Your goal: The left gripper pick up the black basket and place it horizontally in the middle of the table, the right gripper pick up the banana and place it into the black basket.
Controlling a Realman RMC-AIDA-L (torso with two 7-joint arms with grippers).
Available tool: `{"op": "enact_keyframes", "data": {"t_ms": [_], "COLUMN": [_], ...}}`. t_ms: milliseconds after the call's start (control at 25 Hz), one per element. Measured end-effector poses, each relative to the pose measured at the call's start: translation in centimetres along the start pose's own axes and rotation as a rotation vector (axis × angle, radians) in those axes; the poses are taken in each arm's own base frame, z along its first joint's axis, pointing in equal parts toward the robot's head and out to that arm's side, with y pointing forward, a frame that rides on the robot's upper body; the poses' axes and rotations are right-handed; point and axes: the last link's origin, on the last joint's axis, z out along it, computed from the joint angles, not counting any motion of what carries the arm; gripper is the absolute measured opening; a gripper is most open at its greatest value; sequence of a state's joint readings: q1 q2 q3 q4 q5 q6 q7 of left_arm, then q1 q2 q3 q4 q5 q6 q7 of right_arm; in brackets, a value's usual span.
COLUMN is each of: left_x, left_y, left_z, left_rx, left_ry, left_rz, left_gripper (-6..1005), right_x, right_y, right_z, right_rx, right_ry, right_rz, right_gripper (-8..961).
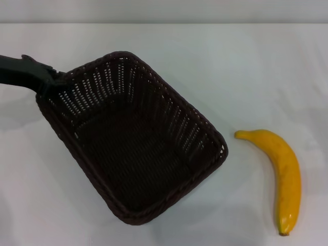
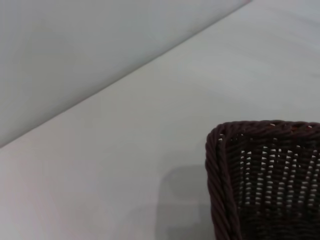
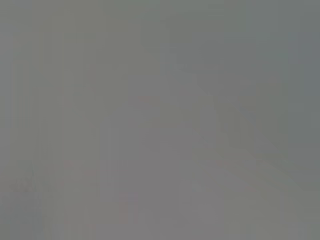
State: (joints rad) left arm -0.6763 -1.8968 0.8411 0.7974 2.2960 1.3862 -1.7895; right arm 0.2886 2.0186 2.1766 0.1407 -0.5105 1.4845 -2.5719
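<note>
The black basket (image 1: 180, 104) lies diagonally on the white table (image 1: 256, 66), left of centre, and it is empty. My left gripper (image 1: 51, 83) reaches in from the left and is closing on the rim at the basket's far left corner. The left wrist view shows a corner of the basket's braided rim (image 2: 219, 170) with a shadow on the table beside it. The yellow banana (image 1: 284, 174) lies on the table to the right of the basket, apart from it, stem end toward the basket. My right gripper is out of view; its wrist view shows only plain grey.
The table's far edge meets a pale wall (image 1: 164, 10) at the back. White tabletop (image 1: 241, 169) separates the basket from the banana.
</note>
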Motion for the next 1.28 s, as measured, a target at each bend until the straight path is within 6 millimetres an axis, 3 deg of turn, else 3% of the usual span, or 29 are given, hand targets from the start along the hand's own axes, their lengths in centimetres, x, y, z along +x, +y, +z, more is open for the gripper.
{"op": "enact_keyframes", "data": {"t_ms": [320, 400, 760, 1280], "left_x": [-1.5, -1.9, -3.1, -5.3], "left_y": [1.2, 1.7, 4.3, 2.6], "left_z": [-1.1, -1.5, -2.5, -3.2], "left_rx": [0.038, 0.052, 0.052, 0.168], "left_ry": [0.090, 0.120, 0.285, 0.440], "left_rz": [-0.102, -0.149, -0.407, -0.665], "left_gripper": [212, 185, 184, 182], "right_x": [-0.4, -0.5, -1.3, -3.1], "right_y": [0.0, -0.1, -0.9, -3.1], "right_z": [0.2, 0.4, 2.1, 5.7], "right_rx": [-0.007, -0.010, -0.007, -0.001], "right_ry": [-0.018, -0.022, -0.025, 0.003], "right_rz": [-0.005, -0.009, -0.057, -0.142], "right_gripper": [841, 841, 841, 841]}}
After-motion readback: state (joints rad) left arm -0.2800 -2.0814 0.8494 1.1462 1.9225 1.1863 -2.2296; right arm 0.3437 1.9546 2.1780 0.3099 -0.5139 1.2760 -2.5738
